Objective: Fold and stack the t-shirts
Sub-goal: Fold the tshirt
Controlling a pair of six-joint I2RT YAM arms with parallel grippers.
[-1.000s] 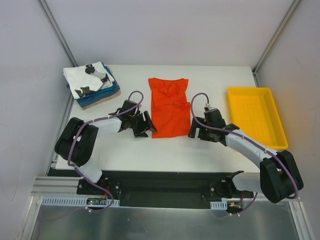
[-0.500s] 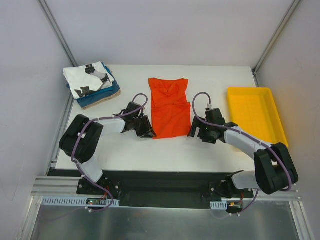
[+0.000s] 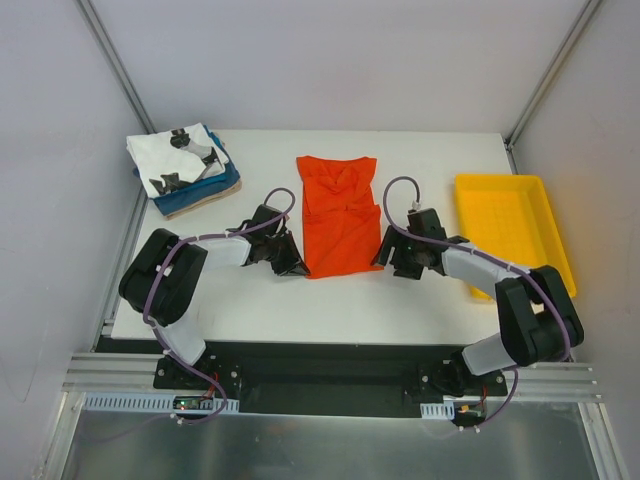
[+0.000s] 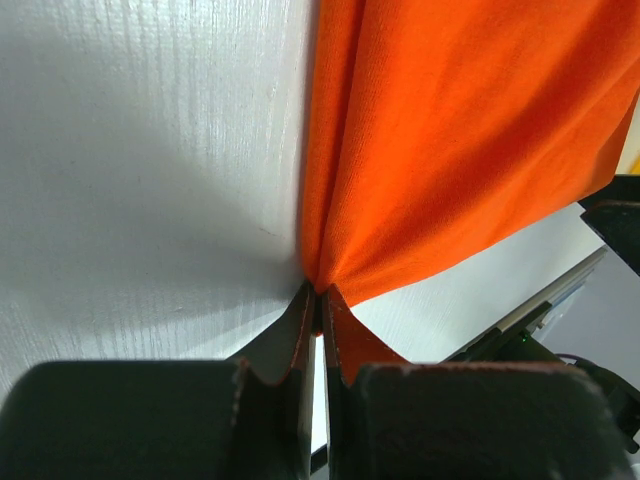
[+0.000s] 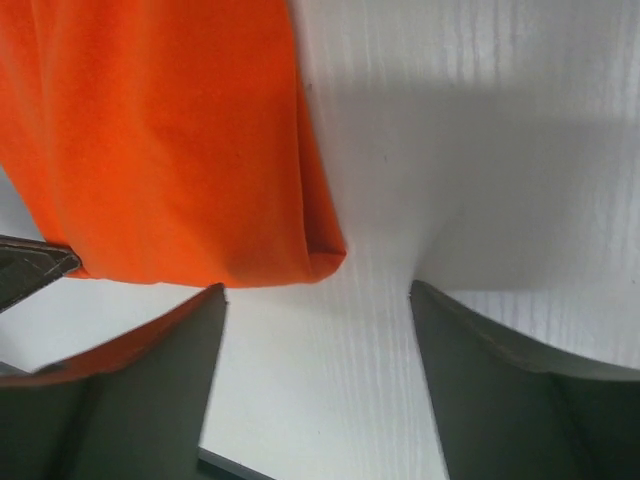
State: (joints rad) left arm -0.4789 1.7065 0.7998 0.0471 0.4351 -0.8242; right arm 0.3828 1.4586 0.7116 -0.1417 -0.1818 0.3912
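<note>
Top view is bright and even, diffuse light from overhead — short soft shadows under both arms, no glare on the white table [image 3: 350, 300]. Sharp throughout, with a slight wide-angle lean on the frame posts [image 3: 113, 60]. Left wrist: orange tee [image 4: 450, 130] saturated, weave crisp; left gripper [image 4: 315, 300] dark and soft up close. Right wrist: broad grey shadow band across the table — right gripper [image 5: 318, 290] blurred, tee hem in focus.

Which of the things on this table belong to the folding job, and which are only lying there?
For the job:
- orange tee, near corner pinched by the left gripper
- white tee, blue tee and tan tee, stacked at the far left

Lying about:
- yellow tray, at the right
</note>
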